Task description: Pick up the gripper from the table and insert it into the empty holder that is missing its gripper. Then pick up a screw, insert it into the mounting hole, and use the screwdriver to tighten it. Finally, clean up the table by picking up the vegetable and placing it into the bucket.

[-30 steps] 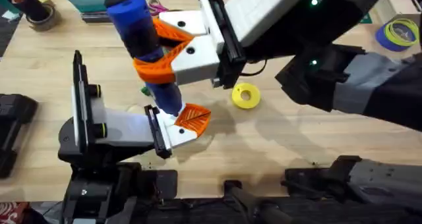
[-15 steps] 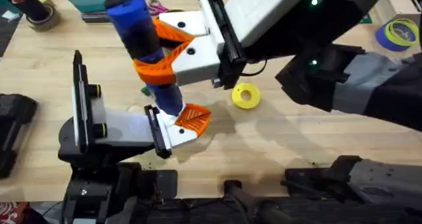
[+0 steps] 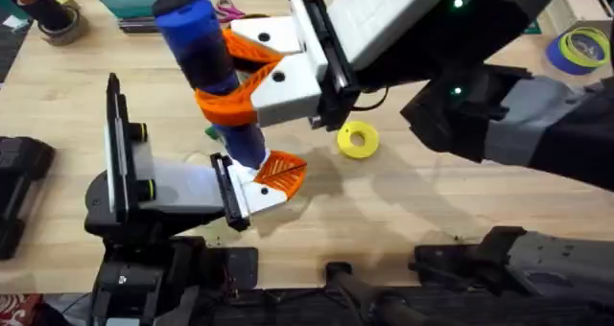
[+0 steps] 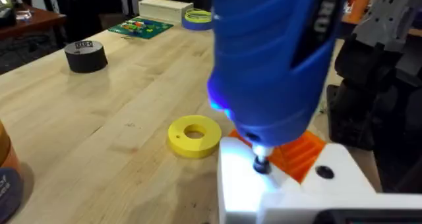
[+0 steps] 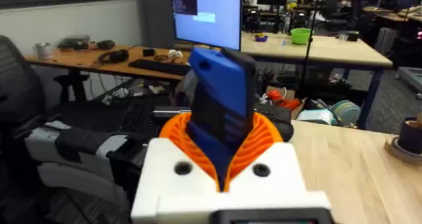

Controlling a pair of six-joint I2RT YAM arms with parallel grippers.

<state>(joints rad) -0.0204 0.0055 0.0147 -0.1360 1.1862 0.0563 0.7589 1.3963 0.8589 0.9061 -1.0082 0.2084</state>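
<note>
My right gripper (image 3: 235, 77) is shut on the blue screwdriver (image 3: 206, 67), orange ribbed pads (image 5: 260, 141) clamped round its body. It stands nearly upright. Its metal tip (image 4: 262, 163), lit by the tool's own light, rests in the mounting hole of the white holder (image 4: 283, 184) on my left gripper (image 3: 259, 184). The orange gripper (image 3: 283, 171) sits in that holder (image 3: 245, 197). A bit of the green vegetable (image 3: 210, 132) peeks out behind the screwdriver. The orange-brown bucket (image 4: 6, 174) shows at the frame's edge in the left wrist view.
A flat yellow ring (image 3: 358, 139) lies right of the screwdriver. A black tape roll (image 4: 86, 56) and a blue-and-yellow tape roll (image 3: 578, 48) lie farther right. A brown roll (image 3: 58, 24) sits at the far left corner. My right arm spans the table's middle.
</note>
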